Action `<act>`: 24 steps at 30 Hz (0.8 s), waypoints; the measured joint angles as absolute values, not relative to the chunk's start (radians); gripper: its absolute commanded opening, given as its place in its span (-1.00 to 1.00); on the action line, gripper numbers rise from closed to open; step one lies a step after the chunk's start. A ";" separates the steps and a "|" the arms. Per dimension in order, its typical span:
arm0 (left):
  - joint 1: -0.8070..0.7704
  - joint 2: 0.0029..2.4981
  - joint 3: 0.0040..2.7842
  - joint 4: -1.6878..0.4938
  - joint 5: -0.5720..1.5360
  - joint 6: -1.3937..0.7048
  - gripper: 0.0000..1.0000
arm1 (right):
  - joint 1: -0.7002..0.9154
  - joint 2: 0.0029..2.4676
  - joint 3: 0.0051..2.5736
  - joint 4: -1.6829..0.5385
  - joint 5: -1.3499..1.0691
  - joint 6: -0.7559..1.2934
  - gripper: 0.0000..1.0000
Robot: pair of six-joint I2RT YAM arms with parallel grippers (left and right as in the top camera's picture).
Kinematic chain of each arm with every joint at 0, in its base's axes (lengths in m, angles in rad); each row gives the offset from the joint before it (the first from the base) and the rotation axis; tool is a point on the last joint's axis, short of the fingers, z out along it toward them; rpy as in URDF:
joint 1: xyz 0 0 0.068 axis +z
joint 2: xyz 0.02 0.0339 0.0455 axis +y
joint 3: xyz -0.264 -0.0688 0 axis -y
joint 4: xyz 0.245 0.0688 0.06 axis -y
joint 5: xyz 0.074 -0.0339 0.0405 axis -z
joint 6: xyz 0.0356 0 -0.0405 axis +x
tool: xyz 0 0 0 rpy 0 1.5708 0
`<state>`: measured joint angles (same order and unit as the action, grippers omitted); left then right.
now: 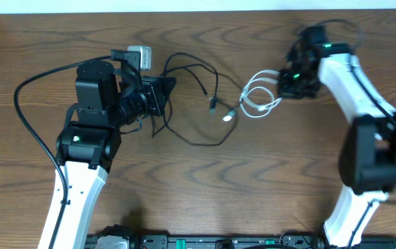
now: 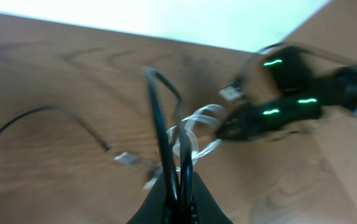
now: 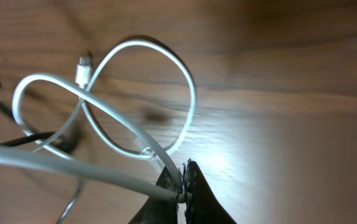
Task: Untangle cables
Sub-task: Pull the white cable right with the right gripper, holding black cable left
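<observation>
Left fingers are clamped on the black cable. Right fingers are pinched shut on the white cable. Both cords lie mid-bench, black sprawled to the left, white coiled in loops just beside the right fingers. Their loose ends sit close together. Overhead is too coarse to say whether they cross. Risk: pulling apart with an end caught in a white loop cinches it tight. The thin cord could also slip out of the pinch.

Bare tabletop lies open across the near middle, between the left arm and right arm. Farther back, the black cable sprawls across the centre and the white cable loops just right of it, barring any straight crossing there.
</observation>
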<state>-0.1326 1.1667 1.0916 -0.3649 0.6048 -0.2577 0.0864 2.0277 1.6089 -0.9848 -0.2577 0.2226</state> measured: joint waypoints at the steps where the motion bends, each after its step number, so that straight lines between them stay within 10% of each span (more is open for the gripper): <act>1: -0.133 1.167 1.091 -0.374 0.585 -0.258 -0.85 | 0.072 1.986 1.609 -0.997 -0.220 0.223 -0.98; 24: -0.032 1.129 1.090 -0.331 0.458 -0.349 -0.85 | -0.202 1.794 1.617 -1.145 -0.030 0.264 -0.98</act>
